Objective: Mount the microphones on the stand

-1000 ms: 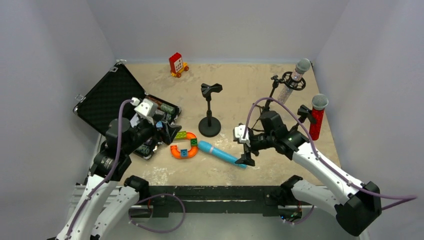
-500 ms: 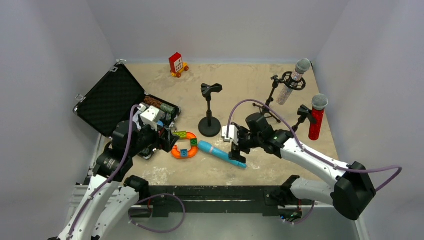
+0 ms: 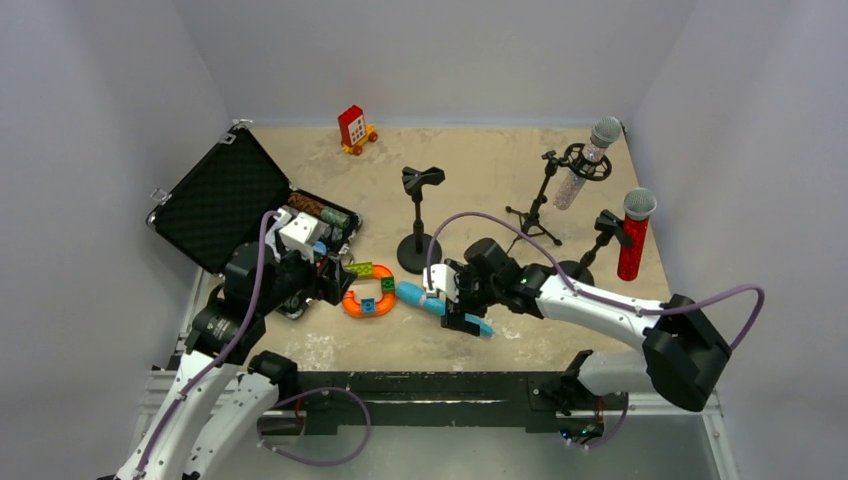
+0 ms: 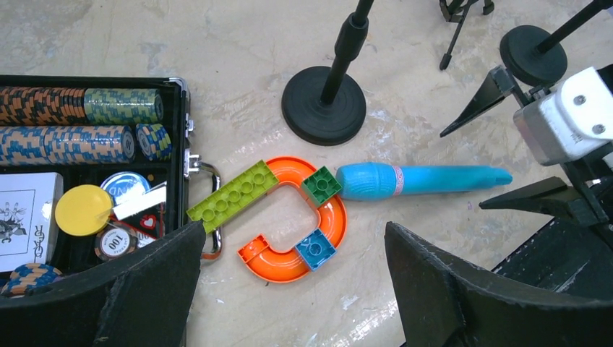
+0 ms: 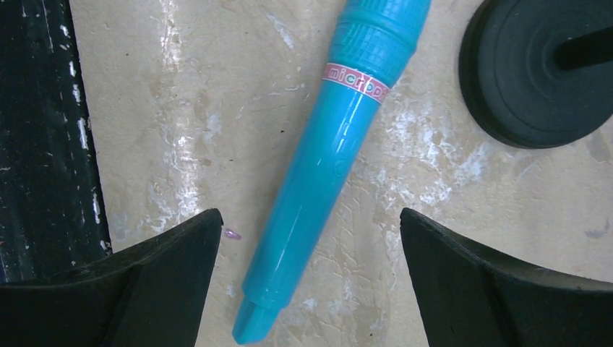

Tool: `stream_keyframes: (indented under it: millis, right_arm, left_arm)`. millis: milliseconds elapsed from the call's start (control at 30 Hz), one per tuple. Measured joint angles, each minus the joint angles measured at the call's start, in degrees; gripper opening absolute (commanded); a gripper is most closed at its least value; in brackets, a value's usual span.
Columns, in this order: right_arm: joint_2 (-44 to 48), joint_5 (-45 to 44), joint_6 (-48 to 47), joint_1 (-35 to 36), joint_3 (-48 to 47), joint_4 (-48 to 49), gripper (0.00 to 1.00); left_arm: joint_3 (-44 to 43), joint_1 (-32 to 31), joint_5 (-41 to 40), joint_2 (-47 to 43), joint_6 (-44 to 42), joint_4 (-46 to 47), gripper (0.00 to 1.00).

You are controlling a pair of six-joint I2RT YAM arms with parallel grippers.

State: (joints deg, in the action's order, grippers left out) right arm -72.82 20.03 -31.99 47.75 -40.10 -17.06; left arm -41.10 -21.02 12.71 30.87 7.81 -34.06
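Left gripper (image 4: pixel 293 230): spread wide and empty, hanging over the edge of the open black case of poker chips (image 3: pixel 215 205).
Toy: an orange curved track with green and blue bricks (image 4: pixel 293 224) lies just right of the case.
Light-blue plastic stick microphone (image 5: pixel 325 166): flat on the table, its head just beside the toy's green brick and its tail pointing toward the near edge.
Empty stand: the black round-base stand with a clip on top (image 3: pixel 420 215) stands just behind the microphone.
Right gripper (image 5: pixel 311 215): released, with one finger on each side of the blue barrel and neither seeming to touch it.
Far right: the silver glitter microphone (image 3: pixel 585 165) and the red glitter microphone (image 3: pixel 633 235) already sit in their stands.
Risk: the barrel is smooth and tapered, so an off-centre squeeze could roll or squirt it out. A low lift could nudge the toy or the stand's base.
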Motion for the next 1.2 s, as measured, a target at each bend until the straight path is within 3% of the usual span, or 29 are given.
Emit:
stream_keyframes:
  millis: [433, 867, 1067, 1200]
  right_arm:
    - [-9.5, -6.9, 1.4, 4.8, -0.1, -0.7, 0.73]
    - [-13.2, -10.8, 4.3, 4.9, -3.5, -2.3, 0.16]
    - [-13.3, -12.6, 5.3, 4.9, -3.8, -2.7, 0.01]
    - [-13.3, -13.6, 5.9, 4.4, -4.0, -2.8, 0.0]
  left_arm:
    - [0.0, 0.0, -0.8, -0.7, -0.1, 0.0, 0.97]
    - [0.0, 0.0, -0.8, -0.9, -0.1, 0.0, 0.97]
    - [0.0, 0.0, -0.8, -0.9, -0.1, 0.0, 0.97]
    - [0.0, 0.0, -0.8, -0.9, -0.1, 0.0, 0.97]
